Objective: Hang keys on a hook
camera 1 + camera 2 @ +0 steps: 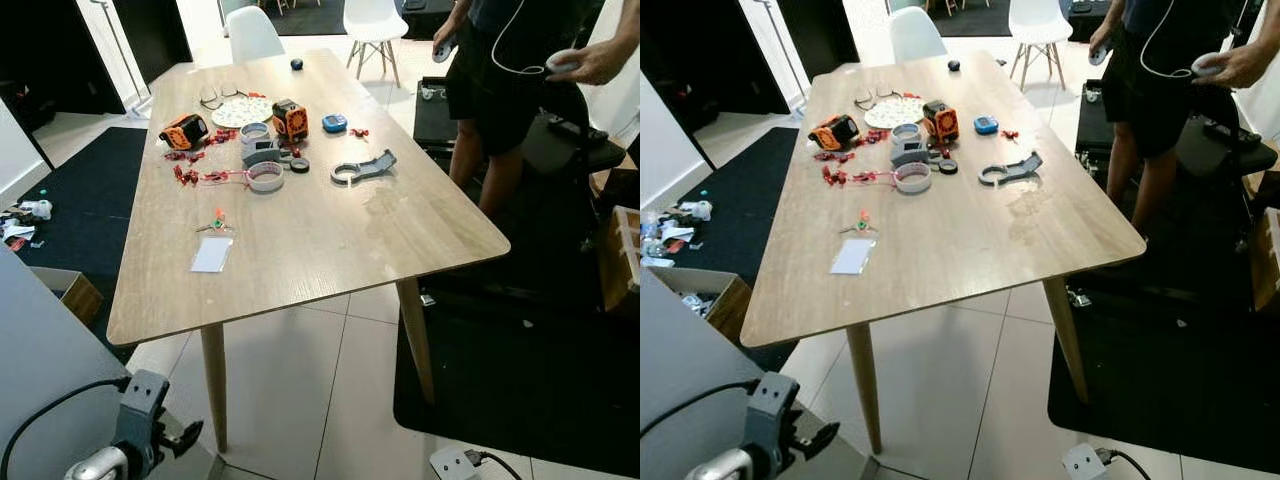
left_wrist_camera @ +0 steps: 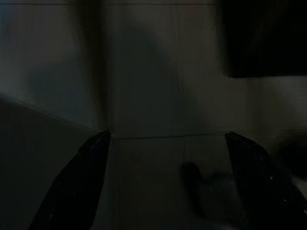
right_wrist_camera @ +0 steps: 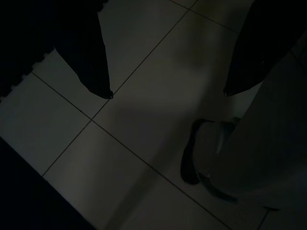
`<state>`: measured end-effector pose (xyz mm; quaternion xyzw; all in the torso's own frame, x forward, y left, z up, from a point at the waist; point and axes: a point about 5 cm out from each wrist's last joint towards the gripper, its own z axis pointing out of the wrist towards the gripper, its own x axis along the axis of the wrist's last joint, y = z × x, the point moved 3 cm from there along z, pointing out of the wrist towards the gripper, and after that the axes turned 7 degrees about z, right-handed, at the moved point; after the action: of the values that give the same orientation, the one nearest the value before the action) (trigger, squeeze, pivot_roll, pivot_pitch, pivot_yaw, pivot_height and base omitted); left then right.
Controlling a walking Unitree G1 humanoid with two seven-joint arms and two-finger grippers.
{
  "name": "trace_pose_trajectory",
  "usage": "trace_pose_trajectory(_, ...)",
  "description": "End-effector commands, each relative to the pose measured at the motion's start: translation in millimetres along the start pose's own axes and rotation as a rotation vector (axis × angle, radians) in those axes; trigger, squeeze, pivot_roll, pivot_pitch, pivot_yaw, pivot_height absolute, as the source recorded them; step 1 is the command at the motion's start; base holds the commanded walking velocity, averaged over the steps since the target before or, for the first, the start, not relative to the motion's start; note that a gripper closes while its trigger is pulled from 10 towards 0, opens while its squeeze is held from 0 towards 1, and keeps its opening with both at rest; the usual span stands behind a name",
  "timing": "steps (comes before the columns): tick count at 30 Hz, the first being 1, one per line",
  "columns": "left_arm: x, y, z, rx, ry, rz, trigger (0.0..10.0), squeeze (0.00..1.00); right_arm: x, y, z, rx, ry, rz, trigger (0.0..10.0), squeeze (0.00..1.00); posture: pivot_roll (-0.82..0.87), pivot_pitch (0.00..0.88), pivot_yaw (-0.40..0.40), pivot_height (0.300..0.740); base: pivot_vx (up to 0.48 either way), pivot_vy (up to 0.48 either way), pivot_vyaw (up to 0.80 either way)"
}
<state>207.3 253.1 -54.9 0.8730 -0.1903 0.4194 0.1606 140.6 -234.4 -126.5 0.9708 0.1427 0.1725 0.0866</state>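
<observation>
Keys (image 1: 214, 223) near the surface's (image 1: 330, 240) 7 o'clock edge, beside a white card (image 1: 212, 254) | we judge them light, loose, jangly; take the ring | left gripper (image 2: 163, 187) and right gripper (image 3: 165, 93) spread wide, hanging over floor tiles.

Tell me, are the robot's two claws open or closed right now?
Both open. The left gripper and the right gripper each show two black fingers spread wide apart above floor tiles.

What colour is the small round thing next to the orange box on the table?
Blue, with a lighter face; clearest in the left eye view.
</observation>
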Motion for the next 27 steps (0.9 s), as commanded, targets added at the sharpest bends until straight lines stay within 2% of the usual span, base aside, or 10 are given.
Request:
trace_pose_trajectory(1,13,-11.8,-14.3,-0.076,0.055,-0.008,10.0,0.0,-1,-2.5,0.1,0.01,0.0,-0.004,10.0,0.0,-0.11,0.036,0.096,0.74,0.0,0.0,0.0)
trace_pose_trajectory(3,17,-12.5,-17.5,-0.116,0.073,-0.01,10.0,0.0,-1,-2.5,0.0,0.011,-0.001,-0.005,10.0,0.0,-0.11,0.036,0.096,0.74,0.0,0.0,0.0)
trace_pose_trajectory(7,63,-14.8,-48.6,-0.449,0.264,-0.017,10.0,0.0,-1,-1.0,-0.1,0.01,0.0,-0.012,10.0,0.0,-0.11,0.037,0.09,0.74,0.0,0.0,0.0)
trace_pose_trajectory(9,76,-11.7,-57.3,-0.535,0.306,0.014,10.0,0.0,-1,-0.6,-0.1,0.01,0.0,-0.015,10.0,0.0,-0.11,0.037,0.089,0.74,0.0,0.0,0.0)
trace_pose_trajectory(16,108,6.5,-71.7,-0.678,0.403,0.141,10.0,0.0,-1,0.4,-0.2,0.009,-0.003,-0.021,10.0,0.0,-0.11,0.038,0.09,0.74,0.0,0.0,0.0)
trace_pose_trajectory(17,108,6.5,-71.7,-0.678,0.403,0.141,10.0,0.0,-1,0.4,-0.2,0.009,-0.003,-0.021,10.0,0.0,-0.11,0.038,0.09,0.74,0.0,0.0,0.0)
trace_pose_trajectory(22,99,39.2,-84.4,-0.839,0.37,0.073,10.0,0.0,-4,-0.9,-0.3,0.015,-0.01,-0.028,10.0,0.0,-0.1,0.039,0.087,0.74,0.0,0.0,0.0)
trace_pose_trajectory(23,99,39.2,-84.4,-0.839,0.37,0.073,10.0,0.0,-4,-0.9,-0.3,0.015,-0.01,-0.028,10.0,0.0,-0.1,0.039,0.087,0.74,0.0,0.0,0.0)
trace_pose_trajectory(26,106,48.0,-90.0,-0.879,0.411,0.071,10.0,0.0,-4,-1.1,-0.4,0.015,-0.011,-0.03,10.0,0.0,-0.1,0.038,0.084,0.74,0.0,0.0,0.0)
trace_pose_trajectory(27,122,56.0,-96.0,-0.918,0.496,0.09,10.0,0.0,-5,-0.8,-0.4,0.015,-0.012,-0.034,10.0,0.0,-0.1,0.036,0.081,0.74,0.0,0.0,0.0)
